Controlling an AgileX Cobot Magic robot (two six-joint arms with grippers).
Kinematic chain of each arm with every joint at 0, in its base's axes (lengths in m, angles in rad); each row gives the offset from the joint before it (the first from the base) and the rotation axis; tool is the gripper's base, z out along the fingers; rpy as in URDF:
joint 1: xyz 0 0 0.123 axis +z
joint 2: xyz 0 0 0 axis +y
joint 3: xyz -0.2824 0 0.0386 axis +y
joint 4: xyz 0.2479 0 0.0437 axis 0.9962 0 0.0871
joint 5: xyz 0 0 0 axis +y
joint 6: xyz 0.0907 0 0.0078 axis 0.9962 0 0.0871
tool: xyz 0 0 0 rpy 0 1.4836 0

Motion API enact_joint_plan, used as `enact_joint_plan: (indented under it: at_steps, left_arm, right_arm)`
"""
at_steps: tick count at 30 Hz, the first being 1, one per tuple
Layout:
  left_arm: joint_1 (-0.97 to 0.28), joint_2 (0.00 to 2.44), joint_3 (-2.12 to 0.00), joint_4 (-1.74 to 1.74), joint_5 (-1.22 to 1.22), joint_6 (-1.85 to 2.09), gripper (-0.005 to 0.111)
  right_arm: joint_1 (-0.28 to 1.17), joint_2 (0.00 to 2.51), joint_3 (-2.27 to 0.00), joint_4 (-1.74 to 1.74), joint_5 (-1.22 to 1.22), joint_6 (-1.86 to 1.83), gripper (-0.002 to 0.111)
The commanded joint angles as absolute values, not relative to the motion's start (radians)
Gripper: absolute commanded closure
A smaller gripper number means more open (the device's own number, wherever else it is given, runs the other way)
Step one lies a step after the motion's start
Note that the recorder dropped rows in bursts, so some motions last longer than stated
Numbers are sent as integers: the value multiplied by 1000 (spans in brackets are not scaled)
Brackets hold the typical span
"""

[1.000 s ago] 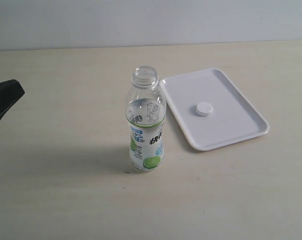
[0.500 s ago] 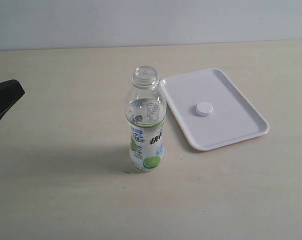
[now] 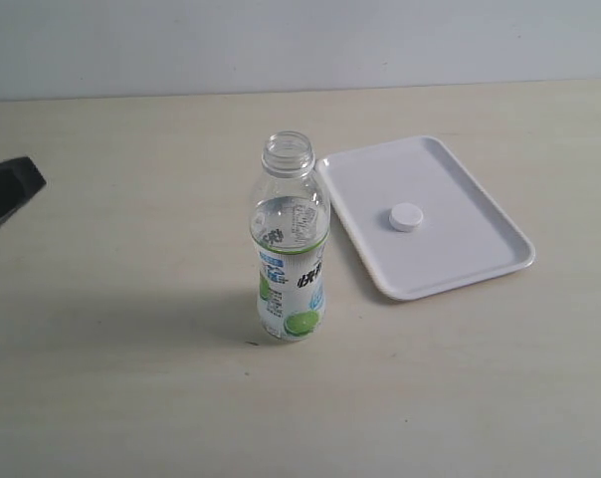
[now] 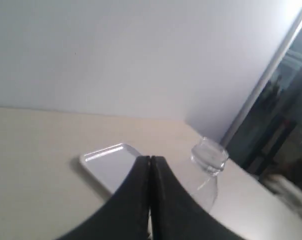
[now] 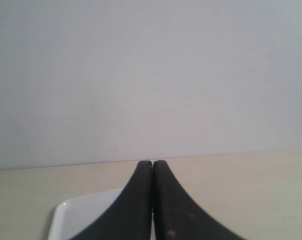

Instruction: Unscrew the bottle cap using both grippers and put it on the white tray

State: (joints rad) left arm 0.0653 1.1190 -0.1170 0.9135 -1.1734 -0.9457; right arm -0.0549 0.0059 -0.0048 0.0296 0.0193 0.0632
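The clear bottle (image 3: 291, 244) with the lime label stands upright mid-table, its threaded neck bare. The white bottle cap (image 3: 406, 216) lies on the white tray (image 3: 480, 254) to the bottle's right. My left gripper (image 3: 7, 189) shows only as a black tip at the exterior view's left edge, far from the bottle. In the left wrist view its jaws are pressed together at the left gripper (image 4: 151, 159), empty, with the tray (image 4: 103, 162) and bottle neck (image 4: 209, 155) beyond. The right gripper (image 5: 152, 163) is shut and empty, with the tray ahead of it; the exterior view does not show it.
The pale wooden table (image 3: 131, 378) runs back to a white wall (image 3: 300, 40). A dark opening with a metal frame (image 4: 271, 75) shows at one side of the left wrist view.
The left gripper's black tip has drawn back toward the left edge of the exterior view, showing less of itself. Bottle, cap and tray have not moved.
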Motion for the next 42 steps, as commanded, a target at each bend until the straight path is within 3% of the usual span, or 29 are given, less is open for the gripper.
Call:
enact_joint_plan:
  at_steps: [1, 7, 11, 21, 42]
  left_arm:
    - [68, 891, -116, 799, -1009, -1199, 107]
    - [68, 555, -116, 799, -491, -1365, 107]
    - [68, 352, -92, 826, -282, -1448, 107]
    - [-26, 47, 0, 778, -134, -1443, 107]
    - [-33, 1, 0, 738, -299, -1434, 107]
  right_arm:
    - [-60, 0, 0, 28, 13, 53, 108]
    - [-60, 0, 0, 26, 13, 53, 108]
    - [-60, 0, 0, 26, 13, 53, 108]
    - [-60, 0, 0, 28, 13, 53, 108]
    - [-60, 0, 0, 26, 13, 53, 108]
